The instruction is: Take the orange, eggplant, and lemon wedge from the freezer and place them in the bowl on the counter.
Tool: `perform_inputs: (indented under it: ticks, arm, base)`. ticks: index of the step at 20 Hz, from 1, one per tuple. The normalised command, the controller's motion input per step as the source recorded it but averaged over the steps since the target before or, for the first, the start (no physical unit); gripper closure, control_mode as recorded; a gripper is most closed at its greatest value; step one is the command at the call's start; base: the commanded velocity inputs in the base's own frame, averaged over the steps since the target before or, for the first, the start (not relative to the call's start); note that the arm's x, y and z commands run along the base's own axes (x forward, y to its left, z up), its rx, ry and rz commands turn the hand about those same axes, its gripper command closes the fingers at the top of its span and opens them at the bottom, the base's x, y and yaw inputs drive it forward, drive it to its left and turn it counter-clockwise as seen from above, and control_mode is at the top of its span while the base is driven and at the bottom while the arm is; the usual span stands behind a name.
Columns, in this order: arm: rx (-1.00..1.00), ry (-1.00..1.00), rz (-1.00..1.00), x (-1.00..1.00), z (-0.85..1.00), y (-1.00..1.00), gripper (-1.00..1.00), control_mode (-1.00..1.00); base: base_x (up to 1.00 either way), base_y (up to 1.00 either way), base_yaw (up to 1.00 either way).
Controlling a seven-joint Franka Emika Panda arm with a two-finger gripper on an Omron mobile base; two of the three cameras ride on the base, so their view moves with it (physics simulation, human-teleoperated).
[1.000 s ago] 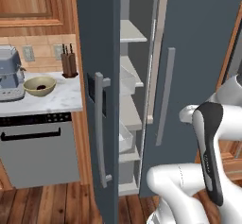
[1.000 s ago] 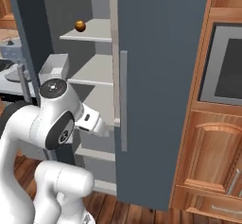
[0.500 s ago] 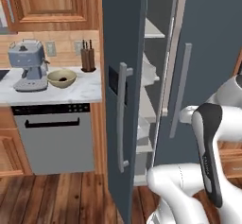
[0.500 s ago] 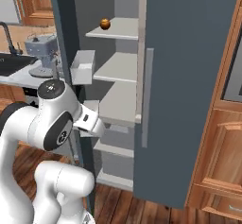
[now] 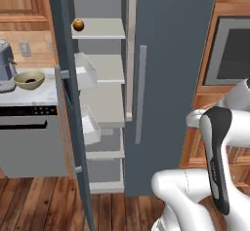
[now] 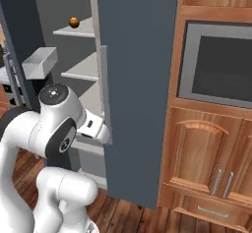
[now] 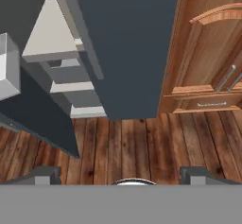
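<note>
The freezer (image 5: 171,54) stands with its left door swung open, white shelves showing inside. The orange (image 5: 78,25) sits on the top shelf (image 5: 100,28), at ten o'clock in the left base view. The bowl (image 5: 29,80) rests on the bench (image 5: 36,94) at nine o'clock, just beside a coffee machine (image 5: 5,67). In the hand view the fingers (image 7: 46,174) stand wide apart, holding nothing, over the wood floor (image 7: 142,147).

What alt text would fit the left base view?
The freezer stands with its left door swung open, and the orange sits on the top white shelf. Left of it, the bowl rests on the counter; the white arm fills the lower right.
</note>
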Motion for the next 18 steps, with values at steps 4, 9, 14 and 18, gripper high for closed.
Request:
perform_inputs:
  ticks: [4,9,14,18]
  arm:
    - [0.00,0.00,0.00,0.00,0.00,0.00,-1.00,1.00]
    - [0.00,0.00,0.00,0.00,0.00,0.00,-1.00,1.00]
    - [0.00,0.00,0.00,0.00,0.00,0.00,-1.00,1.00]
    - [0.00,0.00,0.00,0.00,0.00,0.00,-1.00,1.00]
  base:
    - [1.00,0.09,0.00]
    - [0.91,0.50,0.00]
    - [0.60,0.89,0.00]
    - [0.43,0.99,-0.01]
